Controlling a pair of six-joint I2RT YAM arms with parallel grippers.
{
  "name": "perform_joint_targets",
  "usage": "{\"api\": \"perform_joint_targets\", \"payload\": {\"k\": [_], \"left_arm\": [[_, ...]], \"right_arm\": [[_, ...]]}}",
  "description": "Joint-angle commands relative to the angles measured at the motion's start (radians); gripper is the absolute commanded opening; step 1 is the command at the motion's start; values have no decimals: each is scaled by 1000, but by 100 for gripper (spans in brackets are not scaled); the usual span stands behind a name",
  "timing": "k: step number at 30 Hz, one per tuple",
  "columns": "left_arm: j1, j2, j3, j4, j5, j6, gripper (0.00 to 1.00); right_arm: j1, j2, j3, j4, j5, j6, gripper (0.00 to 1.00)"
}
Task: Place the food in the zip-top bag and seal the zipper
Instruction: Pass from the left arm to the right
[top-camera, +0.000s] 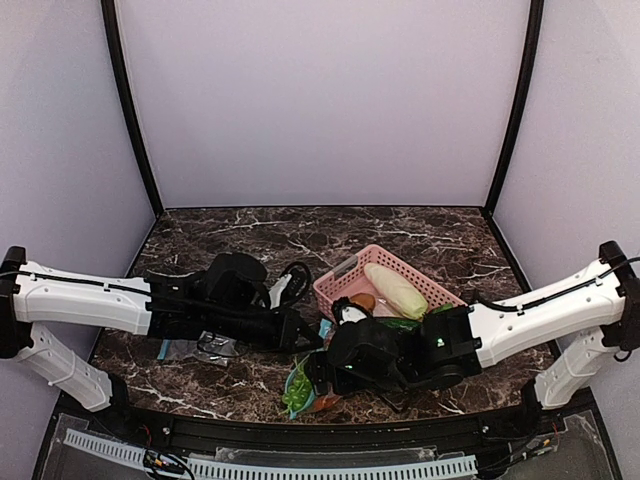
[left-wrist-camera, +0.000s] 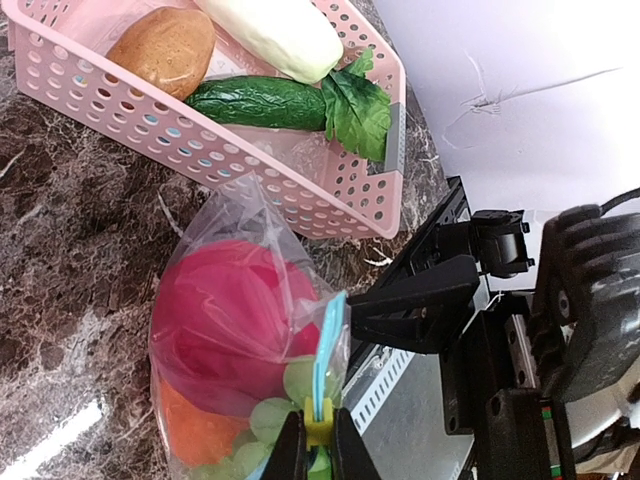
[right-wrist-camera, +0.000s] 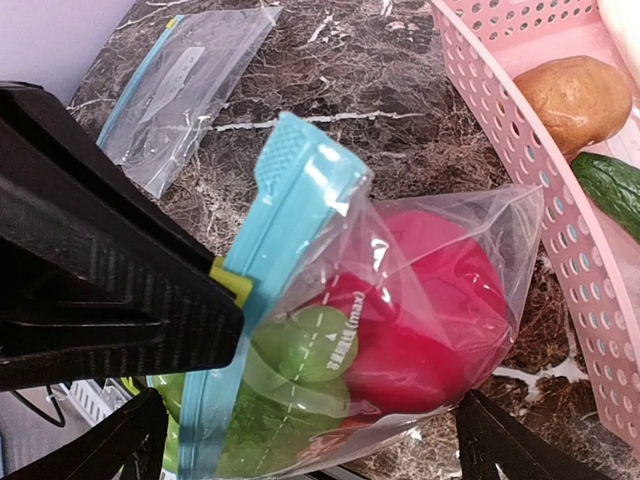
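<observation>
Since the round orange fruit (left-wrist-camera: 195, 435), red tomato-like fruit (right-wrist-camera: 440, 300) and green grape bunch (right-wrist-camera: 300, 350) already lie inside the small clear plastic zip-top bag (left-wrist-camera: 230, 330) on the dark marbled surface (left-wrist-camera: 70, 250), sealing is in hand. Left claw (left-wrist-camera: 318, 450) pinches the light blue zipper strip (left-wrist-camera: 328, 340); right claw (right-wrist-camera: 315, 440) spread wide either side of the bag. Next, likely: steady the bag, slide the pinch along.

Table (top-camera: 420, 240): dark veined marble | pink slatted basket (left-wrist-camera: 250, 165), right of centre | filled zip-top bag (right-wrist-camera: 400, 300), near edge, middle | empty clear bag (right-wrist-camera: 180, 90), near edge, left side
</observation>
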Motion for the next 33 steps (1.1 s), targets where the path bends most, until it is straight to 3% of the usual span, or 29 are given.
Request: {"api": "perform_joint_targets", "payload": {"k": [1, 6, 13, 18, 24, 28, 31, 33], "left_arm": [[-3, -38, -21, 44, -13, -9, 1], [-3, -52, -27, 49, -21, -9, 1], [-3, -51, -32, 56, -12, -8, 1], [-3, -42, -33, 64, -13, -5, 1], [-1, -12, -38, 91, -34, -7, 1], [9, 10, -47, 107, -69, 0, 1], [14, 17, -60, 151, -81, -19, 1], [15, 26, -59, 172, -74, -24, 1]], "right_arm": [[11, 53, 28, -69, 39, 86, 99], [10, 86, 55, -262, 108, 219, 99], [-18, 98, 18, -311, 103, 274, 98], [-24, 76, 0, -300, 133, 262, 86], [-20, -5, -67, -53, 101, -18, 97], [-2, -115, -210, 158, 22, -123, 99], [3, -167, -297, 273, -37, -160, 93], [5, -167, -308, 283, -43, -150, 81]]}}
